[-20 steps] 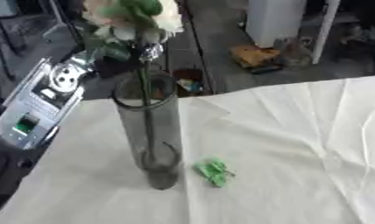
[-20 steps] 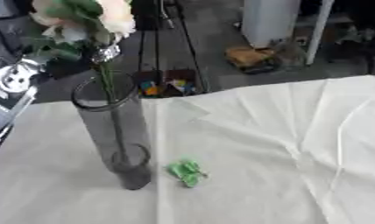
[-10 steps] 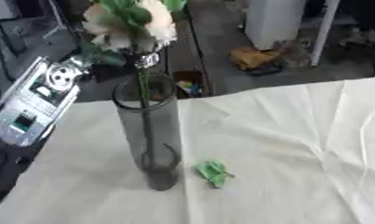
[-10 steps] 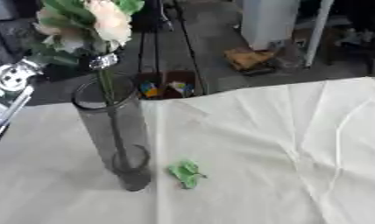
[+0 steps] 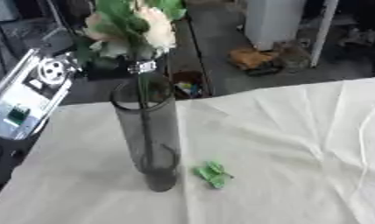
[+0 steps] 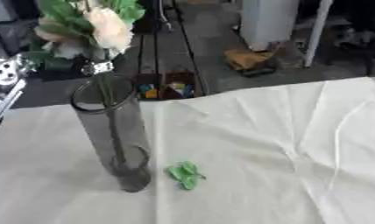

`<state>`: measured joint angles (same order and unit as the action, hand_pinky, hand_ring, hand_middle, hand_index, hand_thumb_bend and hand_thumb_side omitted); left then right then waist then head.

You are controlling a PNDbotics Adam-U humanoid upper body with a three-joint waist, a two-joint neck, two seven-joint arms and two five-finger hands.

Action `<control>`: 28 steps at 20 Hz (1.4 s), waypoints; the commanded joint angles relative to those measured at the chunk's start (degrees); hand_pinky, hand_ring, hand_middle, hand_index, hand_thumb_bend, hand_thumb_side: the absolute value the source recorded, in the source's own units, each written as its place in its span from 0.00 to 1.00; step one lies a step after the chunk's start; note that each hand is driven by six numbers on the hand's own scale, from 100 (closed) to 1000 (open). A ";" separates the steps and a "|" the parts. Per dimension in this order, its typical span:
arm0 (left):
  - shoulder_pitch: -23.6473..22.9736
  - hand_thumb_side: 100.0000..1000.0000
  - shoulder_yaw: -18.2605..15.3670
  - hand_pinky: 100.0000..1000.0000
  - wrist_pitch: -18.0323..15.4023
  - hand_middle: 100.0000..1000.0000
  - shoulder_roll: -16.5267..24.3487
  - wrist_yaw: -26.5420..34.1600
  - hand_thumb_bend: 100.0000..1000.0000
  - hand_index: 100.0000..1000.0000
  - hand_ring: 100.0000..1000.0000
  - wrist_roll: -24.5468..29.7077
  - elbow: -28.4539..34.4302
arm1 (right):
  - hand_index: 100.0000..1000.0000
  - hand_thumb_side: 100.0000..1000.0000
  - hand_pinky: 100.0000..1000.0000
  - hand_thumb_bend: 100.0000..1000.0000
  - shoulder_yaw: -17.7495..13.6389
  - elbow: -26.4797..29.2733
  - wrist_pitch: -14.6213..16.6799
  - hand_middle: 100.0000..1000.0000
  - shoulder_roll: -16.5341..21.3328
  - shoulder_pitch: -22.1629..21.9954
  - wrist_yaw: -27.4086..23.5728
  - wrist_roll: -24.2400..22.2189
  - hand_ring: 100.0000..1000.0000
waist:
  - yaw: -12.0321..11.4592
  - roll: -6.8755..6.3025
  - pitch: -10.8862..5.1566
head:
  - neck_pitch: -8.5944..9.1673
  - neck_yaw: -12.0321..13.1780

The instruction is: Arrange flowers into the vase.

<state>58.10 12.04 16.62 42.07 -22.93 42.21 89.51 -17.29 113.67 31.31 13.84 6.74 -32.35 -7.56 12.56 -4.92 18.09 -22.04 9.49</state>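
Note:
A tall dark glass vase (image 5: 150, 140) stands on the white cloth at the left. A bunch of cream and pink flowers with green leaves (image 5: 137, 30) rises above its rim. The stem runs down inside the glass. My left arm (image 5: 30, 96) comes in from the left edge. A small silver bit of my left hand (image 5: 95, 61) shows just below the blooms, close to the stem. A small green leaf scrap (image 5: 214, 174) lies on the cloth just right of the vase's base. My right hand is out of sight.
The creased white tablecloth (image 5: 298, 144) covers the table to the right and front. Beyond the far edge, on the floor, are a box of coloured bits (image 5: 187, 87), an orange object (image 5: 256, 59) and white furniture legs (image 5: 325, 30).
The flower bunch has come down a little and turned, so the stem reaches deeper into the vase. The vase and the green scrap have stayed put.

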 commanded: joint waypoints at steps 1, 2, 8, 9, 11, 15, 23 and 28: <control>1.54 1.00 -1.04 0.89 -1.43 1.00 2.64 -1.51 0.31 1.00 1.00 1.94 0.26 | 0.89 0.87 0.81 0.00 -0.13 0.92 -0.17 0.40 1.10 0.19 -0.19 0.01 0.71 | 0.02 0.13 -1.38 | 0.52 -0.05; 1.51 1.00 -0.99 0.90 -1.94 1.00 2.73 -1.77 0.31 1.00 1.00 2.77 0.15 | 0.89 0.87 0.81 0.00 -0.13 0.92 -0.23 0.40 1.10 0.20 -0.17 0.00 0.71 | 0.03 0.10 -1.38 | 0.54 -0.08; 1.56 0.99 -1.30 0.95 -4.85 1.00 3.44 -1.62 0.23 1.00 1.00 7.93 -0.76 | 0.90 0.88 0.81 0.00 -0.11 0.92 -0.46 0.40 1.11 0.14 -0.01 -0.04 0.71 | -0.04 -0.11 -1.46 | 0.45 -0.22; 1.63 0.98 -1.39 0.95 -5.15 1.00 3.57 -1.52 0.23 1.00 1.00 8.51 -0.89 | 0.90 0.88 0.81 0.00 -0.11 0.92 -0.52 0.40 1.12 0.12 0.01 -0.02 0.71 | -0.08 -0.15 -1.49 | 0.40 -0.23; 1.58 0.92 -1.44 0.97 -5.77 1.00 3.94 -1.50 0.21 1.00 1.00 9.38 -1.04 | 0.90 0.88 0.81 0.00 -0.12 0.92 -0.62 0.40 1.14 0.10 0.08 0.01 0.71 | -0.14 -0.22 -1.53 | 0.33 -0.33; 1.31 0.86 -1.29 0.98 -7.00 1.00 4.54 -1.74 0.16 1.00 1.00 9.73 -1.24 | 0.90 0.88 0.82 0.00 -0.16 0.92 -0.72 0.40 1.19 0.03 0.22 0.16 0.71 | -0.28 -0.36 -1.62 | 0.22 -0.49; 1.32 0.92 -1.25 0.98 -8.49 1.00 5.66 -0.67 0.15 1.00 1.00 9.75 -1.21 | 0.90 0.88 0.82 0.00 -0.13 0.92 -1.18 0.40 1.46 0.06 0.33 0.53 0.71 | -0.49 -0.73 -2.01 | 0.03 -0.76; 0.96 0.97 -1.59 0.98 -9.09 1.00 7.12 1.75 0.16 1.00 1.00 9.75 -1.32 | 0.90 0.88 0.82 0.00 -0.19 0.92 -1.54 0.40 1.69 0.03 0.41 0.83 0.71 | -0.67 -1.02 -2.30 | -0.20 -1.01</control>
<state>58.23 11.67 7.82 46.67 -21.93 52.06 87.79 -17.29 113.67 29.98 13.94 6.57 -32.16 -6.79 11.97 -6.22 17.07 -22.07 8.64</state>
